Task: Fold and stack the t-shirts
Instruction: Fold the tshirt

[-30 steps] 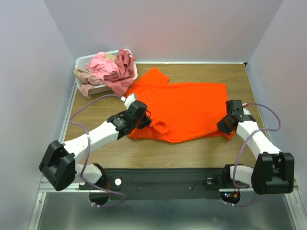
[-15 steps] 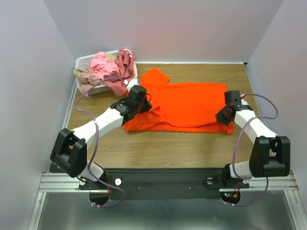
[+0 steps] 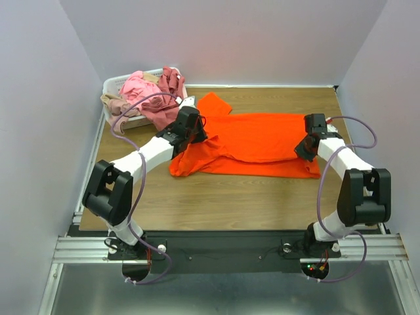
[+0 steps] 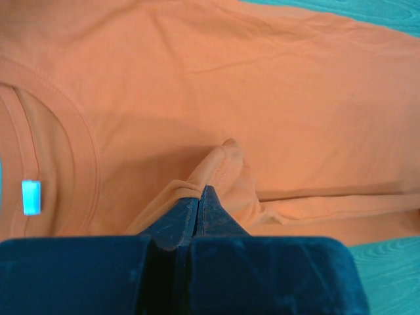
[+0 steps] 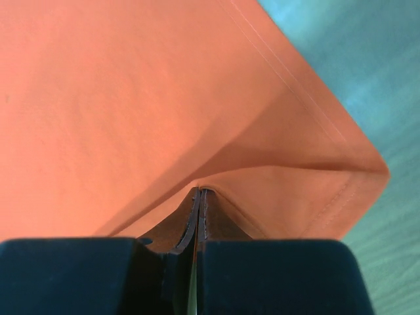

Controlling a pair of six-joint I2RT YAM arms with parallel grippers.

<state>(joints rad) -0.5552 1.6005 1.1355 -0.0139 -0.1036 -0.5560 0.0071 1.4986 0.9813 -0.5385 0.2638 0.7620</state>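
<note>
L pincer (image 4: 200, 197) is pressed together on a soft bunched fold of the orange t-shirt (image 3: 262, 138) nr its ribbed collar. R pincer (image 5: 199, 195) pinches the folded edge nr the stitched hem corner. Shirt lies mid-worktop, near part doubled over. Other t-shirts (image 3: 154, 92) are heaped in the lattice basket (image 3: 113, 84) at the far-left corner. Wood-grain worktop (image 3: 230, 197) shows btwn shirt and near edge.

Even, bright overhead light, soft faint shadows, top view sharp, wrist views teal-tinted, near edges blurred
</note>
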